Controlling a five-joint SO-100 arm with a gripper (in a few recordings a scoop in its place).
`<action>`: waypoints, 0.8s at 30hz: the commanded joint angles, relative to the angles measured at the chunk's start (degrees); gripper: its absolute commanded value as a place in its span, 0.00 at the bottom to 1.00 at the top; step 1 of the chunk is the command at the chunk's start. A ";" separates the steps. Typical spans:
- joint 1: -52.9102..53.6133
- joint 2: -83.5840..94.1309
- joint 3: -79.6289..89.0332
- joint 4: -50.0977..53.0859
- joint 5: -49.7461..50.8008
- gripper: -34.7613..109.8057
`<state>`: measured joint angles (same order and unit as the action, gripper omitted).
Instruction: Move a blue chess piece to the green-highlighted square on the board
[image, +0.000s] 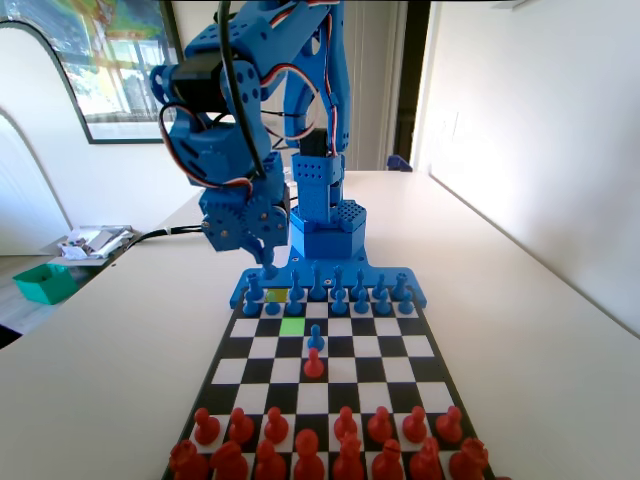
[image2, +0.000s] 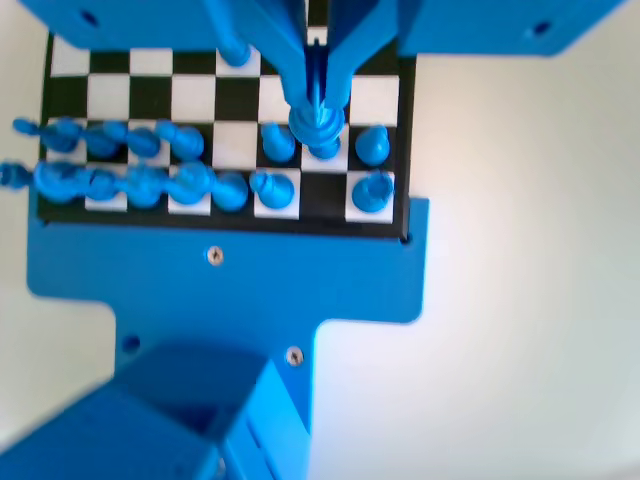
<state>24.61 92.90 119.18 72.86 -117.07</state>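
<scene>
While we hover low over the blue back rows, this is how things stand:
gripper (image: 268, 268): tips pointing down at the pawn row, holding a lifted blue piece
jaws: closed round the blue chess piece (image2: 318, 124); it is off the board
pawn look: round head, slim neck, flared base
green-highlighted square (image: 292, 326): bare, 1 row ahead on the board (image: 420, 372)

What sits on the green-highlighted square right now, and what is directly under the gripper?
The green-highlighted square is bare. In the wrist view the gripper hangs over a blue chess piece in the pawn row; the jaws hold another blue piece, lifted off the board.
</scene>
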 joint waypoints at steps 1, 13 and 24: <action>-2.20 -1.85 -6.06 0.26 3.96 0.25; -9.67 -9.76 -8.26 -7.21 13.18 0.25; -10.72 -13.27 0.18 -16.96 12.39 0.25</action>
<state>13.18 78.05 118.04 56.87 -103.36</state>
